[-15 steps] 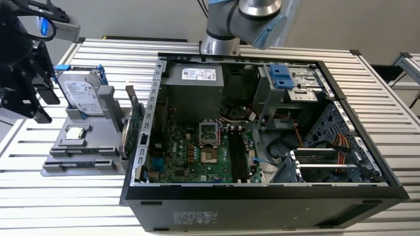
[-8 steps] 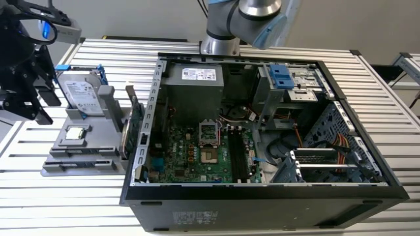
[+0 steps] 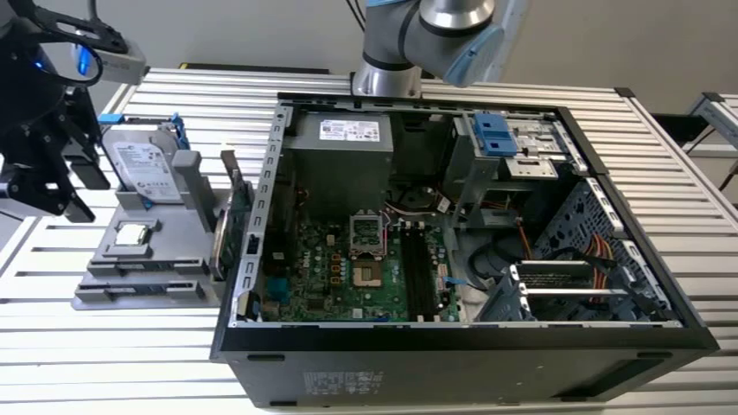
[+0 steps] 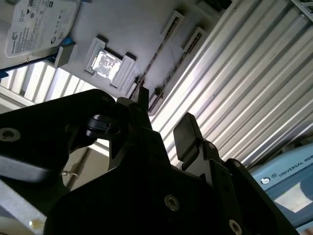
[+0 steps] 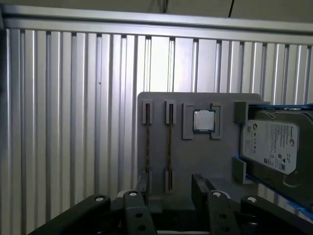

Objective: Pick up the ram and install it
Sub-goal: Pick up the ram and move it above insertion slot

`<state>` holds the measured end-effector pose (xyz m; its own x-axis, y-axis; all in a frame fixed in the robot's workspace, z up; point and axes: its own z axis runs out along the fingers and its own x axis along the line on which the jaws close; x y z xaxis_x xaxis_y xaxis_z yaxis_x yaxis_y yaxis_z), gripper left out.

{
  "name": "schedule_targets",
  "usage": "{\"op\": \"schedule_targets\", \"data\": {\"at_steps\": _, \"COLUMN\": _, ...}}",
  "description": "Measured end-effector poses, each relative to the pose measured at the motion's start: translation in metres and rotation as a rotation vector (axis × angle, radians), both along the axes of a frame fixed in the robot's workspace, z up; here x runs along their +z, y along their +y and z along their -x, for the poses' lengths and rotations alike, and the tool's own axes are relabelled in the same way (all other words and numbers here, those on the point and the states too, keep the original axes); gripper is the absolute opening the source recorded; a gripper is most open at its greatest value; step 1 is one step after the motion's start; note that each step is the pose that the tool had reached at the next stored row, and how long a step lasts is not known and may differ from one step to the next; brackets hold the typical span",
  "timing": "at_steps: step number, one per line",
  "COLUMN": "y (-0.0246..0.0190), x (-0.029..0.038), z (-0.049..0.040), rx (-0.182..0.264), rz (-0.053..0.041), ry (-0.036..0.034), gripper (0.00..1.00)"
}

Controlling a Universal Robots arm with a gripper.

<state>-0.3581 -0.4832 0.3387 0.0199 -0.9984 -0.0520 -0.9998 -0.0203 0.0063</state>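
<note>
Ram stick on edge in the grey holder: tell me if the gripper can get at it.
Probably yes: the open black gripper faces the thin ram stick with nothing between; a second stick stands close beside.

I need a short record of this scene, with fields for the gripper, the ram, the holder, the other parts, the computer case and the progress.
gripper: open, empty, pointed at the gray holder
ram: thin stick on edge in a holder slot, a second like it beside; both untouched
gray holder: lies on the slatted table
other parts on holder: processor, hard drive
computer case: open, motherboard exposed, to the exterior view's right of the holder
progress: ram not yet picked up
</note>
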Motion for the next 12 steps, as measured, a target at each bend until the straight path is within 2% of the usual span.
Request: {"op": "schedule_targets", "data": {"at_steps": 12, "y": 0.0000, "x": -0.0072, "z": 0.0003, "rx": -0.002, "rz": 0.0000, "ry": -0.0001, "gripper": 1.00}}
